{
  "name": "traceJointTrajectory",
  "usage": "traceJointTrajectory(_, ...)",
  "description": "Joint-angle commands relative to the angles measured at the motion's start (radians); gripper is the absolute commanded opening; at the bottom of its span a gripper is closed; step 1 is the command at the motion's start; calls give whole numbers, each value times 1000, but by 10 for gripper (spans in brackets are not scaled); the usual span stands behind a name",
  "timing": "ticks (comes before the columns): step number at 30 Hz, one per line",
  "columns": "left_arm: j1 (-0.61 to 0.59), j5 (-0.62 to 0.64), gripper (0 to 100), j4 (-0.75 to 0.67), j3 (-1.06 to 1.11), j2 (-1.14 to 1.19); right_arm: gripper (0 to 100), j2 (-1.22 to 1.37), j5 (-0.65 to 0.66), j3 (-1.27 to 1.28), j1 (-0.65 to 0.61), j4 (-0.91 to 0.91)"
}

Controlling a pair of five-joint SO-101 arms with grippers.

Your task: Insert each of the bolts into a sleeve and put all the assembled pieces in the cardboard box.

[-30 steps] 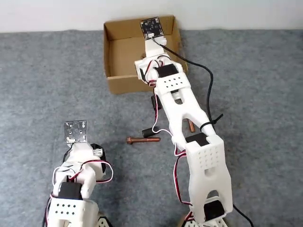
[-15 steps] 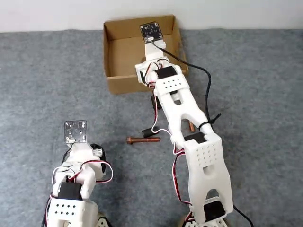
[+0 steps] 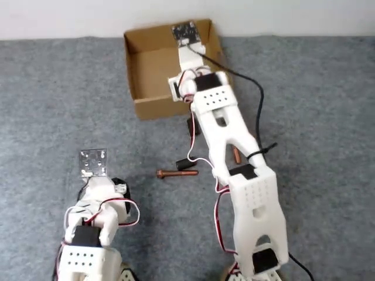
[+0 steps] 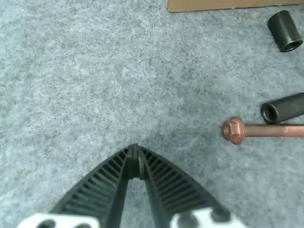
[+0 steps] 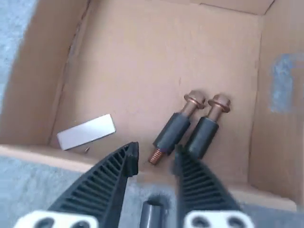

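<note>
Your right tool [image 5: 156, 151] hangs spread and empty. Just past its tips, two copper bolts in black sleeves [image 5: 175, 126] lie inside the brown cardboard box [image 5: 280, 95]. Beyond your pressed-together left tool [image 4: 137, 156], a loose copper bolt [image 4: 266, 129] and two bare black sleeves [image 4: 283, 107] await assembly.

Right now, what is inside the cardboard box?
Two sleeved bolts lie side by side on the floor of the cardboard box, with a white strip nearby. The right gripper covers part of the near floor.

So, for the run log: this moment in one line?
right pincer: open, at cardboard box | assembled pieces inside: two | left pincer: shut
</note>
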Motion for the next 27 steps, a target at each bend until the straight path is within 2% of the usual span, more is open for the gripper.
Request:
traceJointTrajectory(1, -9, -6, 6, -26, -5, -9, 13, -110, 14, -64, -8, 125)
traceJointTrajectory(12, -9, -6, 6, -26, -5, -9, 25, -128, 9, -57, -8, 469)
traceJointTrajectory(15, -9, -6, 6, -26, -5, -9, 86, -76, 9, -61, -7, 512)
traceJointTrajectory(19, -9, -6, 6, -26, -5, -9, 217, -15, 6, -63, -8, 515)
traceJointTrajectory(27, -9, -6, 6, -26, -5, -9, 187, 68, -6, -64, -33, 420)
